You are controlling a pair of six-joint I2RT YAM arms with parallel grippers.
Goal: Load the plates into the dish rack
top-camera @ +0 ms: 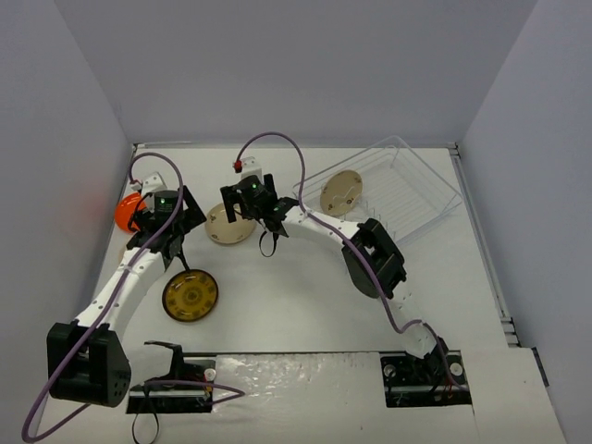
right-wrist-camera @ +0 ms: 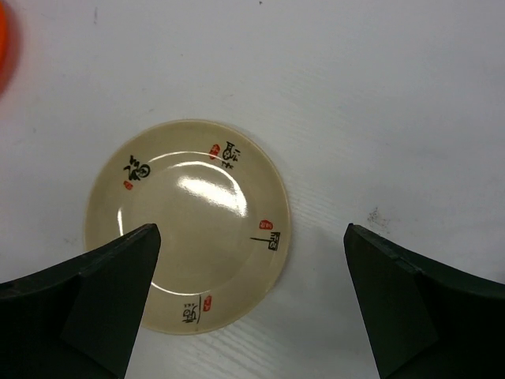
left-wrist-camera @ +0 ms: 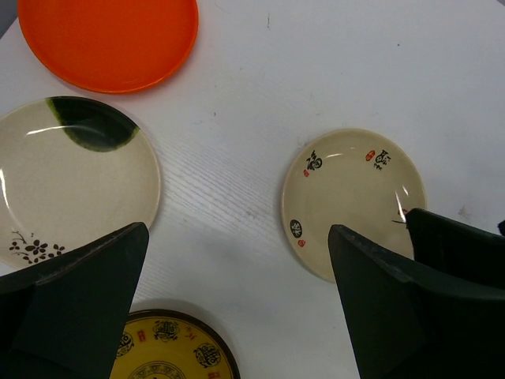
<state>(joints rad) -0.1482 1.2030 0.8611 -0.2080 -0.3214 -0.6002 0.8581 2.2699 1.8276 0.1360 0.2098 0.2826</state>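
The right gripper (right-wrist-camera: 250, 237) hangs over the white table (top-camera: 305, 305) with its jaws spread wide and nothing between them; a small cream plate (right-wrist-camera: 189, 225) with black and red marks lies flat beneath it, nearer the left-hand finger in the wrist view, its lower edge hidden behind that finger; the left gripper (left-wrist-camera: 238, 231) is likewise spread wide and empty, above bare table with plates around it; in its wrist view the same small cream plate sits just above the right-hand finger, a larger cream plate with a dark green patch (left-wrist-camera: 71, 181) lies by the left-hand finger, an orange plate (left-wrist-camera: 106, 39) lies flat beyond that, and a brown plate with a yellow centre (left-wrist-camera: 170, 351) shows at the bottom edge between the fingers; from above, the clear dish rack (top-camera: 407, 185) stands at the far right of the table, well apart from both grippers, with another cream plate (top-camera: 339, 192) resting at its left end.
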